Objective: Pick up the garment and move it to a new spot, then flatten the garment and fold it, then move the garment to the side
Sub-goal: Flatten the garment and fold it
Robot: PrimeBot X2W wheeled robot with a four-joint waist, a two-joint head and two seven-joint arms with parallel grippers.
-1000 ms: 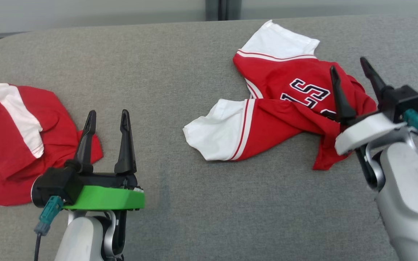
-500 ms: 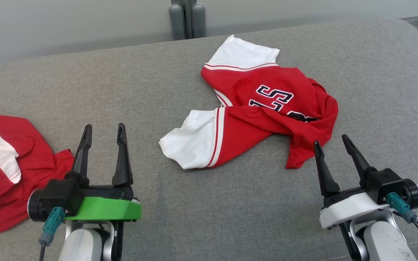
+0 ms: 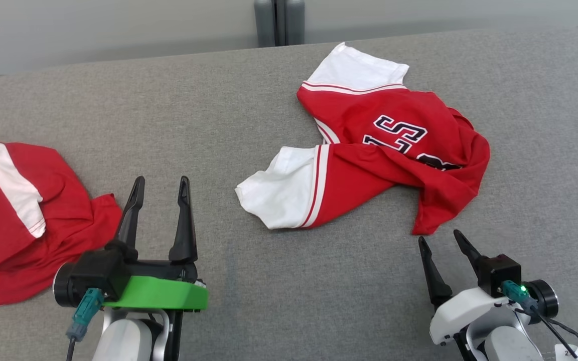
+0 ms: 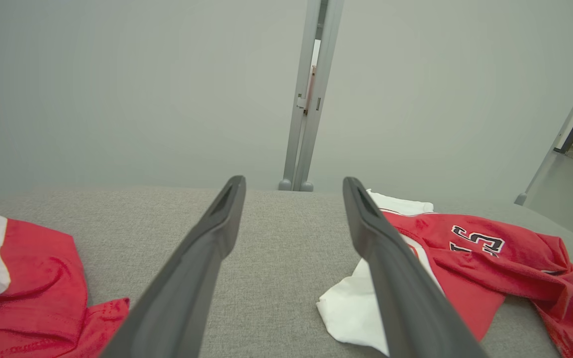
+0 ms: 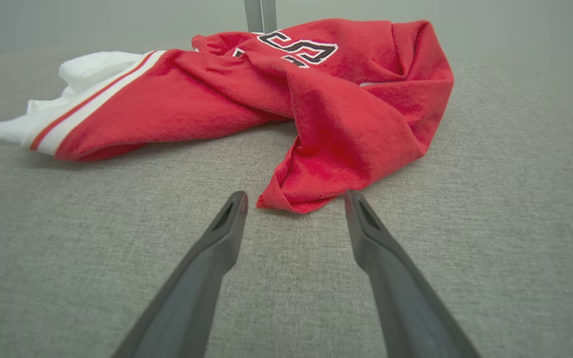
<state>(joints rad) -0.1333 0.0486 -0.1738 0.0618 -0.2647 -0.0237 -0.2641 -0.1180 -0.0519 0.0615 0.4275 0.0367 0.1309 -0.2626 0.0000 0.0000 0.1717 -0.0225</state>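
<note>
A crumpled red jersey with white sleeves and dark numerals lies on the grey table, right of centre. Its bottom corner ends just ahead of my right gripper, which is open and low over the table at the lower right. My left gripper is open at the lower left with nothing between its fingers; in the left wrist view the jersey lies off to its right.
A second red and white garment is heaped at the table's left edge, just left of my left gripper. A grey post stands behind the table's far edge against a pale wall.
My right gripper has pulled back from over the jersey to the near edge, just short of its bottom corner. The head camera has shifted. The left gripper has stayed put.
</note>
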